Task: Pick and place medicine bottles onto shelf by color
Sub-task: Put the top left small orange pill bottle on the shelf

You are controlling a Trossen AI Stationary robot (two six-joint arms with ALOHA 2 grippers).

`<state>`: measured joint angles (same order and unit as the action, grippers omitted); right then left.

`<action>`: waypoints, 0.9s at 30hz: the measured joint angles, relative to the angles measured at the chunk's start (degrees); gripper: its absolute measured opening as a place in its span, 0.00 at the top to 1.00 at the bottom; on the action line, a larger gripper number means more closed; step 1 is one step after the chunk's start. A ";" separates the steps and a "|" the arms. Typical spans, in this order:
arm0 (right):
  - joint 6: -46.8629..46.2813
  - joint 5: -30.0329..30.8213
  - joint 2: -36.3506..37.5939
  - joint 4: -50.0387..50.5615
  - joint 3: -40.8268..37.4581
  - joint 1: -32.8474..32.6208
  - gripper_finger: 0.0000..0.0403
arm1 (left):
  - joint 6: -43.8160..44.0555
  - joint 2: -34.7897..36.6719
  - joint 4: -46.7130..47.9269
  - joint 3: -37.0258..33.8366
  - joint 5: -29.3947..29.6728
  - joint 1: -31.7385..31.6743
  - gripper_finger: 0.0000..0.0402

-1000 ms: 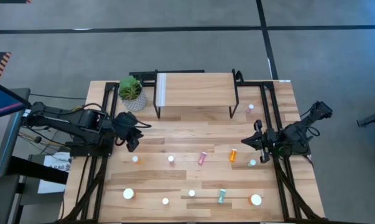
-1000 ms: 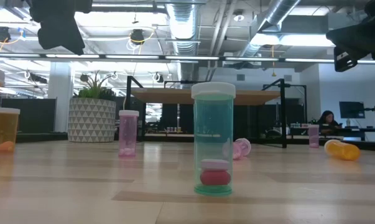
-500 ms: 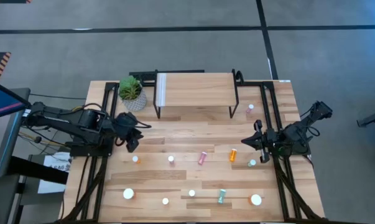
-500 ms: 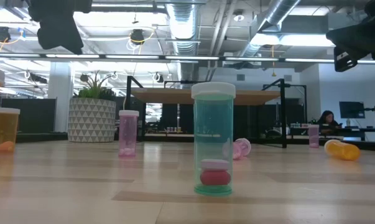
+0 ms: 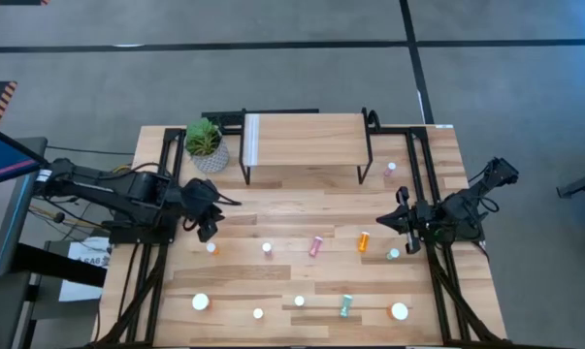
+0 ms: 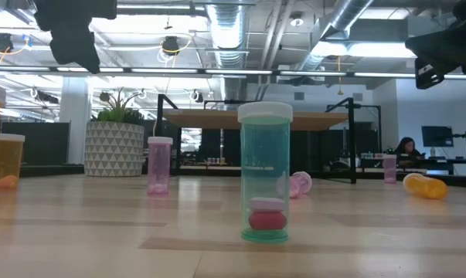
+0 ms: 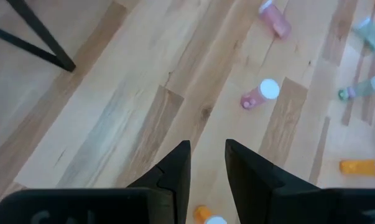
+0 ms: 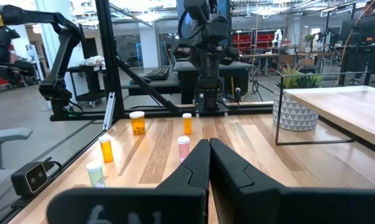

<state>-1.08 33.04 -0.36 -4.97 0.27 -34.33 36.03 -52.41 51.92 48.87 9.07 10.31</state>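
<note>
Small white-capped medicine bottles stand or lie across the near half of the wooden table. A small orange bottle (image 5: 211, 248) stands just near-side of my left gripper (image 5: 211, 229) and shows under its fingertips in the left wrist view (image 7: 209, 216). My left gripper (image 7: 207, 152) hovers above the table with a narrow gap between its fingers, holding nothing. My right gripper (image 5: 399, 221) is shut and empty (image 8: 209, 149) at the right side, above a teal bottle (image 5: 394, 254). The light-wood shelf (image 5: 302, 138) on black legs stands at the far edge and carries nothing.
A potted plant (image 5: 205, 143) stands left of the shelf. Pink bottles (image 5: 267, 248) (image 5: 315, 245), a lying orange one (image 5: 363, 240), a lying teal one (image 5: 346, 305) and two wide orange ones (image 5: 201, 302) (image 5: 399, 311) are scattered about. One pink bottle (image 5: 390, 168) stands by the shelf's right legs.
My left gripper has shifted a little toward the table's right and near edge, closer to the small orange bottle. The bottles and my right arm have kept still.
</note>
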 joint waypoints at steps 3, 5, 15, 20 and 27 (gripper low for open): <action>0.00 0.00 0.00 -0.02 -0.02 0.00 0.93 | -1.86 -1.86 0.02 0.00 -1.76 0.00 0.78; 0.00 0.00 0.00 -0.02 -0.01 0.00 0.93 | -2.91 -3.06 0.02 0.00 -2.79 0.00 0.78; 0.00 0.00 0.02 -0.01 0.00 -0.02 0.93 | -4.98 -5.86 -0.43 0.00 -5.85 0.35 0.73; 0.00 0.00 0.00 -0.12 -0.02 -0.01 0.93 | -5.11 -5.87 0.24 0.00 -6.52 2.34 0.58; 0.00 0.00 0.00 -0.13 -0.02 0.00 0.93 | 0.31 -5.83 1.08 -3.91 -8.41 7.06 0.47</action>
<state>-1.08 33.04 -0.36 -5.10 0.25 -34.33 36.34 -58.24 53.00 44.96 0.66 17.37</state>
